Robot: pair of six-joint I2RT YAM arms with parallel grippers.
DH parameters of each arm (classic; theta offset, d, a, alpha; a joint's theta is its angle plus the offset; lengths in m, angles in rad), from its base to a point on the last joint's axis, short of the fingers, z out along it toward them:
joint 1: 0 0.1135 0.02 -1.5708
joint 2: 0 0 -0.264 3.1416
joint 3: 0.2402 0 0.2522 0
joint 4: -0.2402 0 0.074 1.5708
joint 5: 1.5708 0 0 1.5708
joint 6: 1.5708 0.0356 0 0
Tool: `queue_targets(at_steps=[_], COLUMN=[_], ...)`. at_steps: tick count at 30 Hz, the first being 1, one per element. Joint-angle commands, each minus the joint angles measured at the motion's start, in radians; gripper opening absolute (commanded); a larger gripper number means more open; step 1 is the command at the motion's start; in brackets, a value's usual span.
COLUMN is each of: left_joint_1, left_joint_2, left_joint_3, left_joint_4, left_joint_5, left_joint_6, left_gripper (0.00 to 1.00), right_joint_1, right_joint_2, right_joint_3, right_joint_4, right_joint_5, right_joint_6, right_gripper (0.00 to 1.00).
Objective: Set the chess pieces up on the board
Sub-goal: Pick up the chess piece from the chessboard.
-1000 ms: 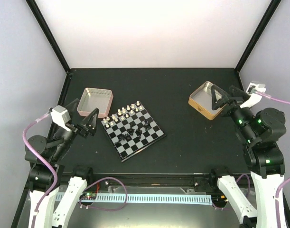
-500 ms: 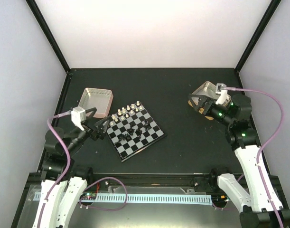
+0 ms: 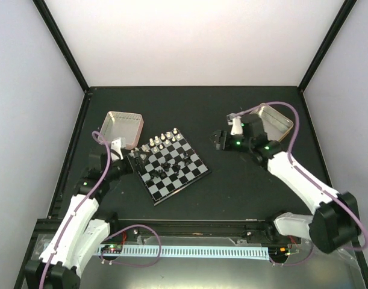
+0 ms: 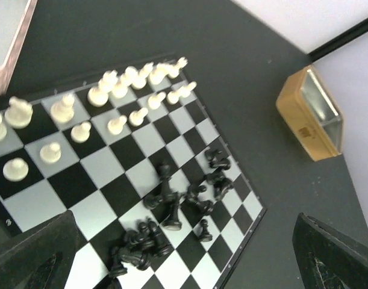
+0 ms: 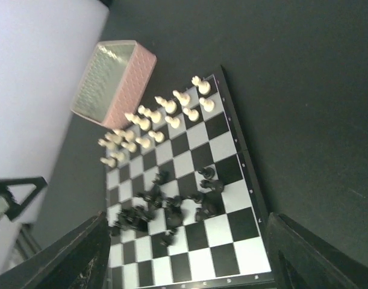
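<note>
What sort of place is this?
Probably a lab robot cell: a black table enclosed by plain white panels, a left arm and right arm bolted at its near edge, plus a chessboard.

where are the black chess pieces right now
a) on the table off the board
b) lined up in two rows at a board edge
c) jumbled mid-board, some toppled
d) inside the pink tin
c: the black pieces lie bunched on the board's middle squares, while the white pieces stand in rows.
</note>
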Motion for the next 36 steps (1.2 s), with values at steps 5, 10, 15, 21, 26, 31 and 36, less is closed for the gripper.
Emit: queue_targets(at_steps=[5, 10, 15, 21, 26, 31, 36], left_joint_1=[0.007, 0.007, 0.008, 0.007, 0.008, 0.007, 0.007], left_joint_2=[0.226, 0.294, 0.289, 0.279, 0.296, 0.311, 0.308], left_joint_3=[0.016, 0.026, -0.003, -0.029, -0.040, -0.046, -0.054], left_joint_4=[-0.009, -0.013, 0.001, 0.007, 0.027, 0.037, 0.037], left_joint_5=[-0.041, -0.075, -0.111, -0.125, -0.118, -0.121, -0.121], left_joint_6=[-0.084, -0.101, -0.129, -0.139, -0.143, -0.151, -0.154], left_gripper=[0.98, 0.96, 0.94, 0.90, 0.89, 0.89, 0.89], right_joint_1=[0.199, 0.304, 0.394, 0.441, 0.441, 0.441, 0.440], right_joint_2=[0.276, 0.427, 0.573, 0.716, 0.788, 0.833, 0.872], right_joint_3=[0.169, 0.274, 0.401, 0.531, 0.573, 0.602, 0.636], right_joint_4=[-0.085, -0.158, -0.259, -0.337, -0.348, -0.340, -0.339], right_joint_5=[0.262, 0.374, 0.496, 0.584, 0.605, 0.610, 0.607], right_joint_6=[-0.137, -0.169, -0.199, -0.198, -0.208, -0.222, -0.243], right_gripper=[0.59, 0.50, 0.42, 0.36, 0.30, 0.25, 0.23])
